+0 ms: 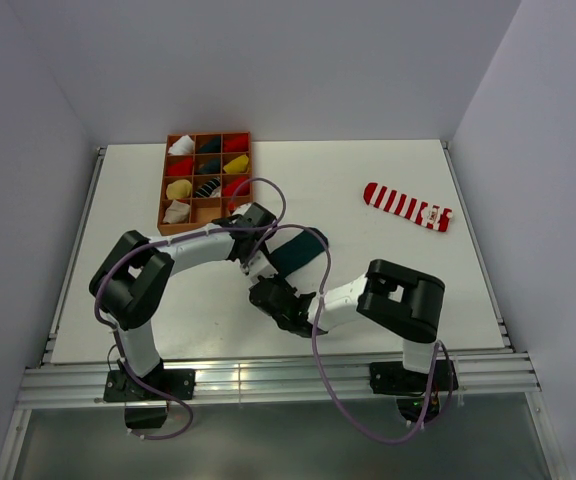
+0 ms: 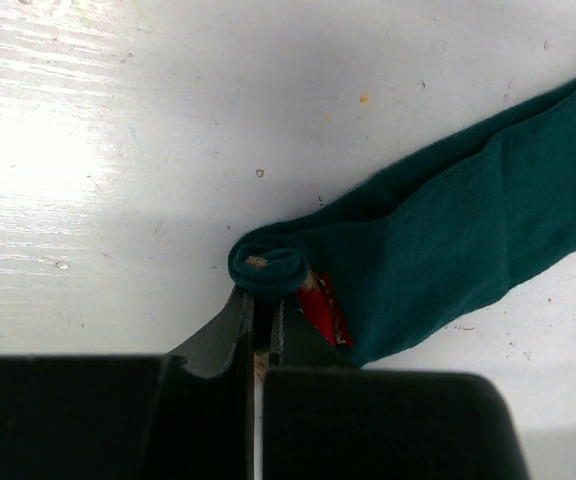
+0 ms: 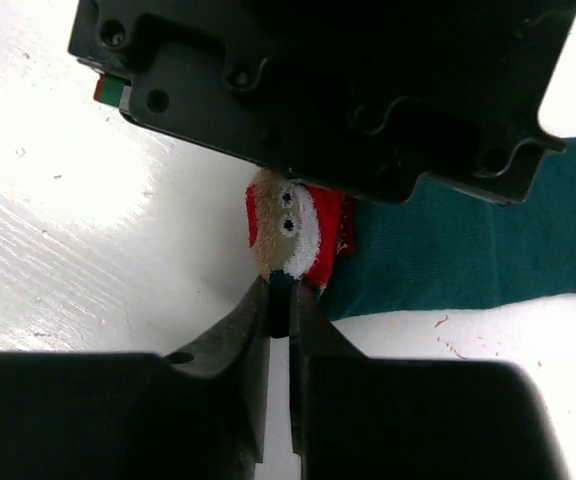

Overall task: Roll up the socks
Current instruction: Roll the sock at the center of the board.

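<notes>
Socks number two: one green sock (image 1: 298,250) at mid-table, its curled end pinched by both left gripper (image 2: 258,300) and right gripper (image 3: 281,305), one striped sock (image 1: 408,206) at two o'clock, short of the right edge, bare table (image 1: 418,290) around it, and one box (image 1: 165,190) at eleven o'clock.

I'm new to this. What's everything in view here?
Dark green sock with a red-and-white figure: one, table centre, one end rolled.
Red-and-white striped sock: one, flat, rear right.
Brown divided box: one, rear left.
Rolled sock bundles: at least ten; red, yellow, white, dark; in the box's compartments.
White table: one.
Left arm: black, jaws shut on the green sock's rolled end.
Right arm: black, jaws shut on the same end, by the figure.
</notes>
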Controlling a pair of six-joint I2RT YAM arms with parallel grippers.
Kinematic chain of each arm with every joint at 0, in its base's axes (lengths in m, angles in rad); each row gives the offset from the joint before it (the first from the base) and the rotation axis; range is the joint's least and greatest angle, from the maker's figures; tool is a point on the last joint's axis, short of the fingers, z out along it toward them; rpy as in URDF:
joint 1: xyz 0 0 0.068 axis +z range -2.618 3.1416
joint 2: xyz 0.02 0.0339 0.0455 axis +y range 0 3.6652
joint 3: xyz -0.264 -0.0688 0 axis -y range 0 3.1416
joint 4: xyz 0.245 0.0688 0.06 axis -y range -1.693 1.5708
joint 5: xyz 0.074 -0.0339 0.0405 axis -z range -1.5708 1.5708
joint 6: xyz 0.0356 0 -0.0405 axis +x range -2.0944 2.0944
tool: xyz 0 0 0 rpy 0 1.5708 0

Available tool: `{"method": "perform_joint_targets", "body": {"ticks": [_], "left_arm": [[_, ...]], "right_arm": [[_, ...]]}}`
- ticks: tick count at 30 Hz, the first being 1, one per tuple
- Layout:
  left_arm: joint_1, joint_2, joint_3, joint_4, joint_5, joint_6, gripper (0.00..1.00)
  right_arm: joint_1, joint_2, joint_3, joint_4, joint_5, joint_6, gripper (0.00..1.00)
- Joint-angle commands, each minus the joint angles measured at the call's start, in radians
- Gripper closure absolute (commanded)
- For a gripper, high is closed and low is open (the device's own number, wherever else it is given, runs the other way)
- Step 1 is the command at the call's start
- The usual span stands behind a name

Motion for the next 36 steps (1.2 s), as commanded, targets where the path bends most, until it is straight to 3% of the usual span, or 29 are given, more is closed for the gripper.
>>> {"method": "perform_joint_targets", "body": {"ticks": [1, 4, 9, 11, 15, 18, 26, 36], "left_arm": [[-0.012, 0.029, -0.049, -0.1, 0.066, 0.025, 0.98], [-0.012, 0.002, -0.058, -0.089, 0.061, 0.015, 0.88], [-0.007, -0.065, -0.061, -0.08, 0.024, -0.013, 0.62], [-0.001, -0.09, -0.067, -0.066, 0.017, -0.036, 0.58], [0.021, -0.159, -0.086, -0.045, 0.003, -0.079, 0.38], [0.044, -0.21, -0.11, -0.026, -0.017, -0.113, 0.32], [0.079, -0.359, -0.235, 0.096, -0.029, -0.188, 0.3], [0.074, -0.38, -0.353, 0.205, 0.033, -0.203, 0.31]], "right_arm": [[-0.01, 0.025, 0.016, 0.019, -0.017, 0.036, 1.0], [-0.025, -0.01, -0.011, 0.003, -0.074, 0.072, 1.0], [-0.11, -0.112, -0.082, -0.006, -0.367, 0.157, 1.0], [-0.152, -0.136, -0.106, 0.011, -0.477, 0.175, 1.0], [-0.212, -0.147, -0.125, 0.029, -0.615, 0.221, 1.0], [-0.266, -0.135, -0.131, 0.052, -0.759, 0.27, 1.0], [-0.436, -0.04, -0.13, 0.16, -1.17, 0.433, 1.0], [-0.571, 0.146, -0.102, 0.331, -1.493, 0.701, 1.0]]}}
